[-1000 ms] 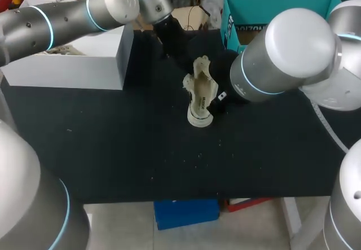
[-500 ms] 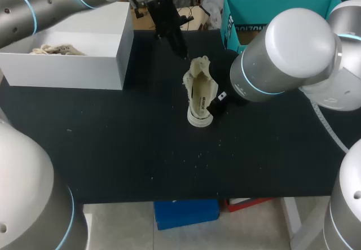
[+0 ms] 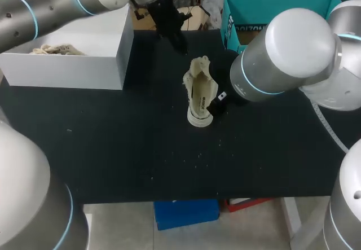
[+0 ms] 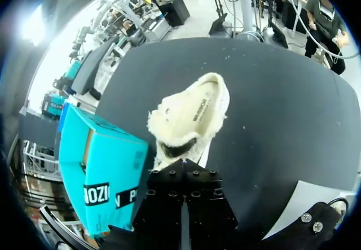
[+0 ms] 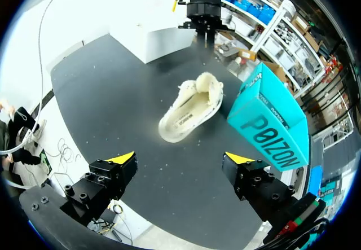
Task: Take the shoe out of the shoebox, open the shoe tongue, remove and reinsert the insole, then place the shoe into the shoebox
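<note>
- Shoe (image 3: 198, 92): it stands sole-down near the middle of the black table (image 3: 113, 148), out of the white shoebox (image 3: 67, 72) and well apart from it, with the heel towards you.
- Step in hand: the mouth gapes wide, so the tongue reads as opened. The printed insole (image 4: 194, 114) lies flat inside. Whether it awaits removal or is back in place cannot be told.
- Left gripper (image 3: 179, 44): it hangs above the table just beyond the toe end, between shoe and shoebox. Its 2 fingers meet at a seam and carry nothing.
- Right gripper (image 5: 180, 158): its 2 yellow tips stand wide apart and empty, with the shoe well ahead of them.
- Next move: if the insole is still to come out, bring 1 gripper down into the mouth to pinch its heel edge while the other steadies the sole rim.
- Materials: the upper is cream and soft, with a ragged fleecy collar (image 4: 161, 117) that will likely yield under a pinch. The insole looks thin and flexible, and the sole rim firmer.
- Teal box (image 5: 271, 126): this printed cardboard box stands just beside the shoe, so keep your approach clear of it.
- Cream item (image 3: 53, 49): 1 lies inside the shoebox, and its identity is unclear.
</note>
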Motion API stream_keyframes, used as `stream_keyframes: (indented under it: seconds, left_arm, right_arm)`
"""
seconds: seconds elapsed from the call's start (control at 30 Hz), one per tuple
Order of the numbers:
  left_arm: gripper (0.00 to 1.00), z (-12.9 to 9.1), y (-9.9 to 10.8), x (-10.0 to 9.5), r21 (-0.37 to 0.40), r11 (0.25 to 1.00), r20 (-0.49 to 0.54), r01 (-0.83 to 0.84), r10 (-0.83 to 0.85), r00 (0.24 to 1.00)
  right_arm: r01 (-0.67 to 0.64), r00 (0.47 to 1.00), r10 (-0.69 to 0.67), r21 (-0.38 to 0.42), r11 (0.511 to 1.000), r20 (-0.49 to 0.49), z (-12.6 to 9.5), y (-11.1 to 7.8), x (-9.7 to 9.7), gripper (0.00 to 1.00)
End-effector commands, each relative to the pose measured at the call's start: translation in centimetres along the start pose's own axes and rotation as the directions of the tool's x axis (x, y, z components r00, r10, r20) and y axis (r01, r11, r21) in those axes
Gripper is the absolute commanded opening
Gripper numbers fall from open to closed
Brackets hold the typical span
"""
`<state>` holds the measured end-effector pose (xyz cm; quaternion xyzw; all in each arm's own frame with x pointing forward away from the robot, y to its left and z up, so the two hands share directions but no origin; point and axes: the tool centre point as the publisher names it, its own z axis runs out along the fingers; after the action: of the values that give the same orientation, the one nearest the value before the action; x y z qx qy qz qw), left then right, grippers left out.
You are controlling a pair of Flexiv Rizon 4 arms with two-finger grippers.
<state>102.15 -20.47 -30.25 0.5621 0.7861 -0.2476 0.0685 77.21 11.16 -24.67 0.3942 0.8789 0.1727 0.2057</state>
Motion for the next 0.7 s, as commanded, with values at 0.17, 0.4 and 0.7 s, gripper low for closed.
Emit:
stream_keyframes:
  seconds: [0.17, 0.4, 0.7]
  left_arm:
    - [0.0, 3.4, -0.5, -0.8, 0.069, 0.997, -0.027, -0.019, 0.021, 0.999]
    - [0.0, 4.3, -2.2, 1.1, 0.122, 0.993, -0.02, 0.004, -0.001, 1.0]
    - [0.0, 6.7, -3.1, 3.8, 0.181, 0.982, -0.036, 0.049, -0.043, 0.998]
  right_arm:
    - [-0.001, 1.0, 0.001, -0.002, 1.0, -0.002, 0.1, -0.1, 0.0, 1.0]
    - [-0.001, 1.0, 0.001, -0.002, 1.0, -0.002, 0.1, -0.1, 0.0, 1.0]
    - [-0.001, 1.0, 0.001, -0.002, 1.0, -0.002, 0.1, -0.1, 0.0, 1.0]
